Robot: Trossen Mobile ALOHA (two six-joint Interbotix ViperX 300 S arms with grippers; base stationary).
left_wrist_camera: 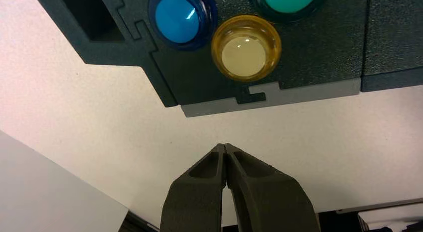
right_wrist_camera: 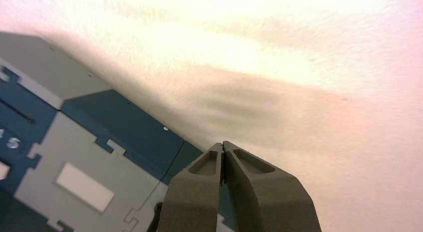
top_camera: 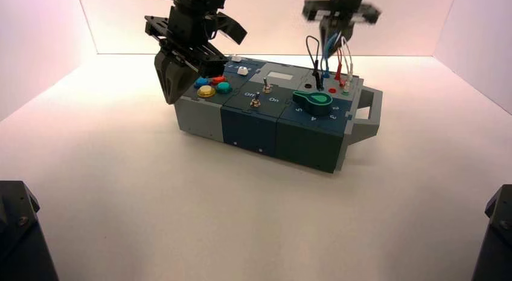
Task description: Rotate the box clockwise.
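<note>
Left tool (left_wrist_camera: pixel 224 146): tips pressed together, with nothing held, at the near side of the left end, close to the yellow button (left_wrist_camera: pixel 244 56). Right tool (right_wrist_camera: pixel 223 144): tips together too, nothing held, behind the right part, on the far side near the wires (top_camera: pixel 338 66). Hard to tell about touching for either one.

Between both tools, the box (top_camera: pixel 247 131): flat on the table (top_camera: pixel 181 208), set slantwise, with the right end nearer. Buttons at the left, green knob (top_camera: pixel 313 102) at the near right, grey handle (top_camera: pixel 373 119) at the right end.

To turn it well, probably best to keep the tips shut and use them like blunt sticks. Push the left end away with the left tool, and pull the right end nearer with the right tool. Go low, on the side walls. Push softly and evenly, both together, so as to spin and not just slide. Take care not to snag the wires or press the yellow button.

Now for writing: a white "5" (right_wrist_camera: pixel 13 142) on a blue panel, with a "4" next to it. Blank pale window (right_wrist_camera: pixel 85 187) on the grey panel. No brand name to read.
</note>
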